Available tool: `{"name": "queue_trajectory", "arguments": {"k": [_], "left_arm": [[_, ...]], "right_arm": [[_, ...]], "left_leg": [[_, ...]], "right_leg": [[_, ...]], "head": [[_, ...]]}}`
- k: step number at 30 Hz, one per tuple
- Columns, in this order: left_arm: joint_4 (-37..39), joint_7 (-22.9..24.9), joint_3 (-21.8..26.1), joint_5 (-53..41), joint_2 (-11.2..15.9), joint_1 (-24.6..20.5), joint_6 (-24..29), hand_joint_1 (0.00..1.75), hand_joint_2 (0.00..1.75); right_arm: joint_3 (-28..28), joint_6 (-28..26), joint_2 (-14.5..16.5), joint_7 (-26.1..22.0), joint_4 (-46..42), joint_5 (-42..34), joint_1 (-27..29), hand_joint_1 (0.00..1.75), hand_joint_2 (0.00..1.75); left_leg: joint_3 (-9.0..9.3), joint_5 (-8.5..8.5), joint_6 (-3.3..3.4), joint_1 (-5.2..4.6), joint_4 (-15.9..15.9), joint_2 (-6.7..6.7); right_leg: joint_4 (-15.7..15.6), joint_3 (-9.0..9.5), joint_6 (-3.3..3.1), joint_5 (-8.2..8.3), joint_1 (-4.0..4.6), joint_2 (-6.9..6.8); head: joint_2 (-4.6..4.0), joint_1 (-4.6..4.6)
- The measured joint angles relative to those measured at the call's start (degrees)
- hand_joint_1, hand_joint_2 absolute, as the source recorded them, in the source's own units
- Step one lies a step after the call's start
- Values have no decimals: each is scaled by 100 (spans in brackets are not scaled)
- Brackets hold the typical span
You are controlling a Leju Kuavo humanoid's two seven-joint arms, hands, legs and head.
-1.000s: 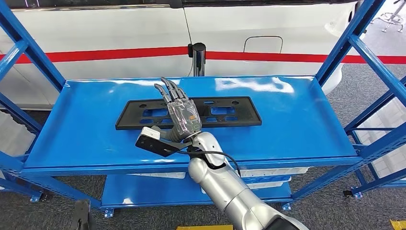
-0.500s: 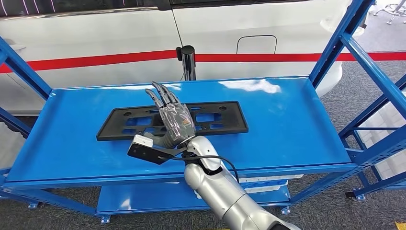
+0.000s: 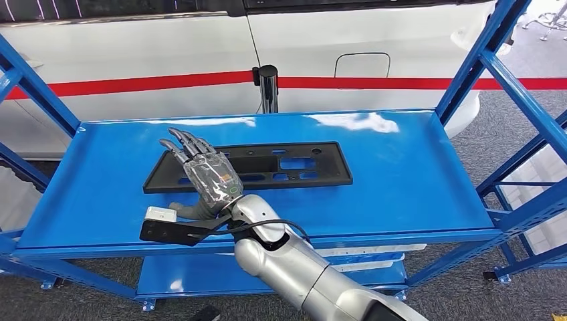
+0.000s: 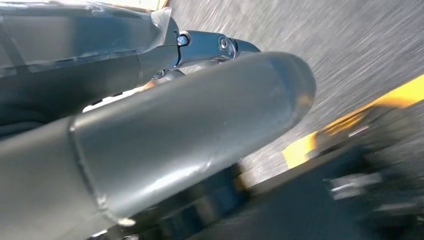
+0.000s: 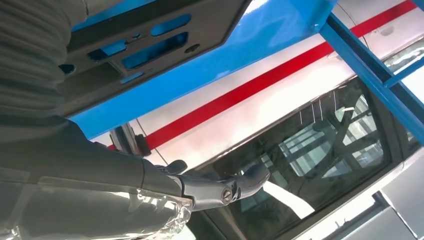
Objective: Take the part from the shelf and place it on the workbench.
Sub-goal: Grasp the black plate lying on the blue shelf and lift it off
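Observation:
A long flat black plastic part (image 3: 294, 162) with several cutouts lies on the blue top shelf (image 3: 401, 180). My right hand (image 3: 207, 175) hovers over the part's left end with its fingers stretched out and apart, holding nothing. In the right wrist view the part (image 5: 150, 35) lies on the shelf (image 5: 240, 45) beside the hand, and the dark fingers (image 5: 220, 187) reach out straight. In the left wrist view my left hand (image 4: 150, 125) hangs above the blurred floor, and how its fingers lie cannot be made out.
A white car behind a red barrier belt stands behind the shelf. A black post (image 3: 268, 87) rises at the shelf's back edge. Blue uprights (image 3: 498, 80) frame both sides. White pieces (image 3: 374, 257) lie on the lower shelf.
The camera has shifted a little. My right hand has slid from about the part's middle toward its left end, still holding nothing.

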Motion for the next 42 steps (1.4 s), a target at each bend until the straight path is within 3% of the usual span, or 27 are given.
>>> {"name": "queue_trajectory", "arguments": {"k": [9,18,28,42], "left_arm": [[-73,49,-187,-428,-64,-125,372,0,0],[-199,168,-256,-941,-146,-161,953,0,0],[-268,198,-198,-1110,-182,-125,910,0,0],[-273,199,-68,-1183,-184,-123,906,0,0]], "right_arm": [[343,7,0,104,187,-84,-149,0,175],[1032,43,-2,704,498,121,-202,0,175],[1418,8,-2,988,1056,288,-283,0,175],[1530,-31,-3,1178,1327,425,-302,0,175]], "left_leg": [[11,-12,8,-7,4,5],[14,-17,11,-7,3,8],[13,-17,11,-7,4,8],[14,-17,11,-7,4,8]], "right_leg": [[-7,1,5,-5,-3,9],[-8,2,4,-5,-4,12],[-8,2,4,-5,-4,12],[-8,2,4,-5,-4,12]], "head": [[0,0],[0,-1],[0,0],[0,-1]]}}
